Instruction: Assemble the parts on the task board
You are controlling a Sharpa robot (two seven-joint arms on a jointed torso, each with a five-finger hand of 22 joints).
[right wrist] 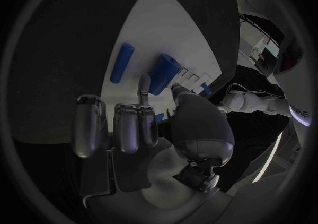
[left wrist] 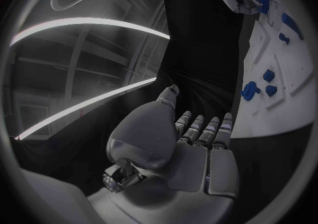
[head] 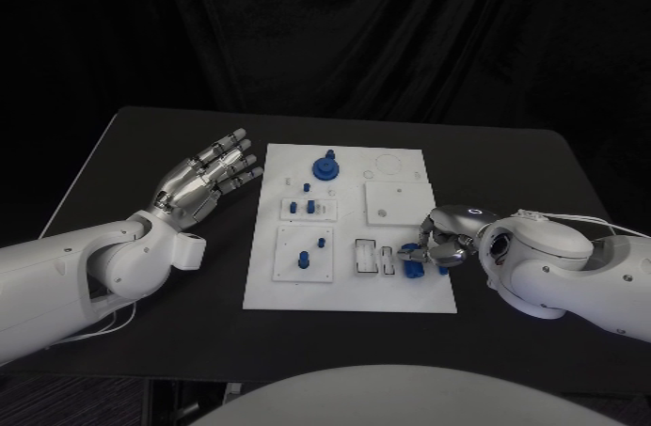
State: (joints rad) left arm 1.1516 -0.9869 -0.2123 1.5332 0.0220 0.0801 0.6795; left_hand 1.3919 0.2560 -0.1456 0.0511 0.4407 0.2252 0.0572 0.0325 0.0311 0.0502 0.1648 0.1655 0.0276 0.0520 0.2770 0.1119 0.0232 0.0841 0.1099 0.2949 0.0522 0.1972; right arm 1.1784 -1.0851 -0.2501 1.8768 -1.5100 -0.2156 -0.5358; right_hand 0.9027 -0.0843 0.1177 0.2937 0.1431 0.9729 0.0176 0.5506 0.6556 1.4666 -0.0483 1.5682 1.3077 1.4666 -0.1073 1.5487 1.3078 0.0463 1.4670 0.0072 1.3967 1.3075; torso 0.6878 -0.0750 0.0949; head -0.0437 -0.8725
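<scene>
Currently the right hand [head: 436, 247] hovers over the task board [head: 350, 290], near its right edge, fingers pinching a blue cylinder [right wrist: 164, 74]. A 2nd blue rod [right wrist: 122, 62] lies loose just beside it. Risk: the curled fingers nudge that rod off the edge, or the held piece tilts in the pinch. Left hand [head: 211, 177] hovers off the board's left side, fingers apart, holding nothing. The blue knob [head: 325, 165] and small pegs stand well clear.

Apart from some letters on the robot's white body, no text, label, brand, number or sign could be read anywhere in these pictures. The task board [head: 350, 285] carried no legible marking, and neither did the blue parts [head: 325, 166] on it.
</scene>
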